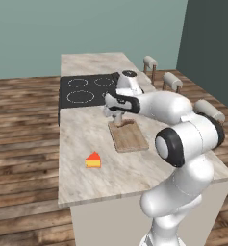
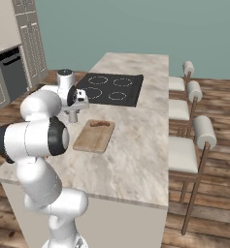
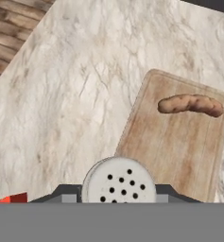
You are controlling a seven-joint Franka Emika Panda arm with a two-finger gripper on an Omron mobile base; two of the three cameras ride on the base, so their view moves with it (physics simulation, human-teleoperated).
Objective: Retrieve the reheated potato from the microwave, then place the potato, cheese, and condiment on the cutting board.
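A long marble-topped kitchen island [image 1: 86, 139] runs away from the robot's base over a dark plank floor, with a black four-ring cooktop [image 1: 86, 89] set into its far half and three white-cushioned bar stools [image 2: 191, 140] lined along its right side. The white arm reaches forward and low over the near half of the counter, its gripper [image 1: 117, 116] hanging just above the marble at the left far corner of the cutting board [image 1: 130, 137], a light-brown wooden rectangle lying flat near the middle of the island's width. The pincer is clenched on the condiment [image 3: 119, 182], a grey shaker whose pale perforated top sits squarely between the two dark fingertips in the hand view; in the right base view the shaker's body [image 2: 73, 116] hangs upright below the hand, just left of the board and apart from it, and whether its foot touches the marble cannot be told. The potato [image 3: 191, 104], a long tan-brown lump, lies across the far end of the board, just right of the gripper and clear of it. The cheese [image 1: 93, 160], a yellow-orange wedge with a red top, sits on bare marble well apart from the board, nearer the robot and to the left; a red sliver of it [image 3: 14, 198] peeks in at the lower left corner of the hand view. Grey cabinets [image 2: 12, 63] stand at the far left of the room.
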